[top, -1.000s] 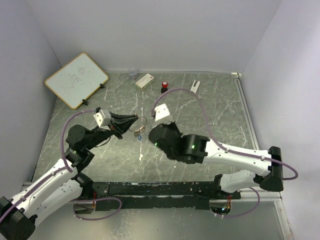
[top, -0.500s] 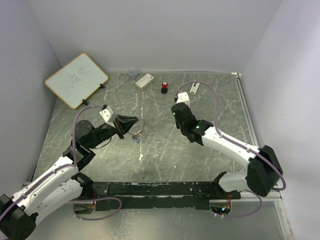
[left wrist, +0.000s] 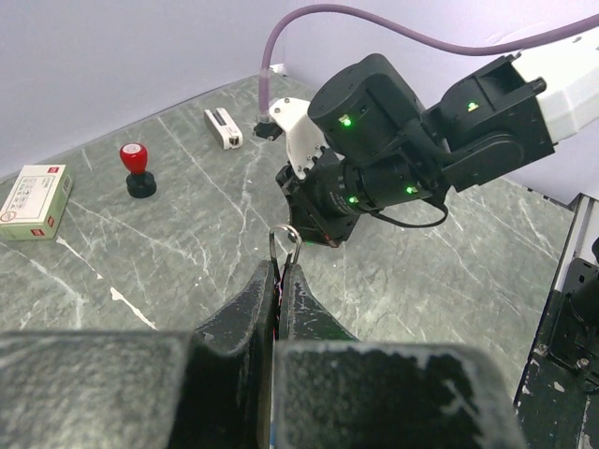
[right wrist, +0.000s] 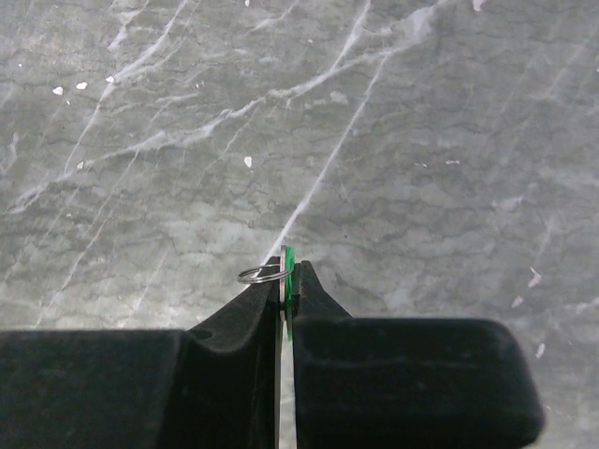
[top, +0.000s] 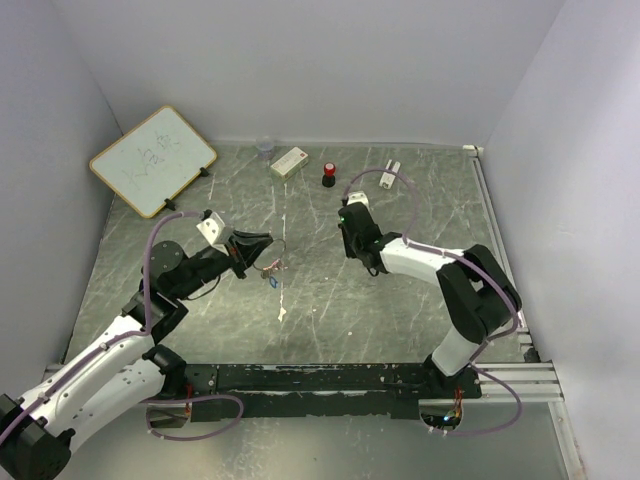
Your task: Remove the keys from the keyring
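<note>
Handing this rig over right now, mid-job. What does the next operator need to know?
Left gripper: jaws shut on the keyring, blue key seemingly hanging from it.
Right gripper: jaws shut on the green key, a small wire loop at its tip, well apart from the left.
Done: green key looks off the keyring.
Left: blue key and any others; set the green key down.

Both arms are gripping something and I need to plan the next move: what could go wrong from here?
1. The right fingers pinch the green key only at their very tips; it could slip and fall to the table.
2. A small wire loop hangs on that key, so it may not be fully free.
3. The left fingers hold the keyring by a thin edge; a tug could pull it out.
</note>
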Robot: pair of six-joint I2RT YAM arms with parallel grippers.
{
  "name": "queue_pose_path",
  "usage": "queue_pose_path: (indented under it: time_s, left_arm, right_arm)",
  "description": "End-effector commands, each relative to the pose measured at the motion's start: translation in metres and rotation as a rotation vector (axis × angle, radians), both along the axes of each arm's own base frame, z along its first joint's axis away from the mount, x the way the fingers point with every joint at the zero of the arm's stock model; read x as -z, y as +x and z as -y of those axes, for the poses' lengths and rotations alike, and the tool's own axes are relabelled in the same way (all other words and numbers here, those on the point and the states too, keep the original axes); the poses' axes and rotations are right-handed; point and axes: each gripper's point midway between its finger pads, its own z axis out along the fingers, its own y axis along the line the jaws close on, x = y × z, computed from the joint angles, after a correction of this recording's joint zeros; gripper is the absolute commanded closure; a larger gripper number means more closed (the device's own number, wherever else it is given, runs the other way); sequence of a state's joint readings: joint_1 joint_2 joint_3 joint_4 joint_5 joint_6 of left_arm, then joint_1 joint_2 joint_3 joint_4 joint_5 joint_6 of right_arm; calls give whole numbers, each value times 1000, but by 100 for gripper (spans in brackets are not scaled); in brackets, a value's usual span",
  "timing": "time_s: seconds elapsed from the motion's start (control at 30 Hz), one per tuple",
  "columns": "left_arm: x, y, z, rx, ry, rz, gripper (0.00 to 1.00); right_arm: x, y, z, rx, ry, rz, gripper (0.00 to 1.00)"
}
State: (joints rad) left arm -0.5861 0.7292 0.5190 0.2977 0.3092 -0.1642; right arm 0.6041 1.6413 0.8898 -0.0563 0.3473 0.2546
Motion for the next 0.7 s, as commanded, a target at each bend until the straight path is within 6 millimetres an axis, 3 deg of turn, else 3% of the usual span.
queue_pose_path:
  time_s: [0.0, 0.2, 0.27, 0.67]
  left_arm:
    - [-23, 3, -4, -26, -28, 50, 93]
    - [-23, 3, -5, -30, -29, 51, 93]
    - [-23, 3, -5, -32, -26, 53, 93]
    - [-21, 4, -5, -36, -26, 49, 93]
  right_arm:
    - [-4, 19, -17, -19, 79, 32, 99]
    - [5, 22, -19, -19, 83, 23, 82]
    - [5, 22, -19, -12, 84, 23, 81]
    - [-34, 17, -12, 1, 128, 110, 71]
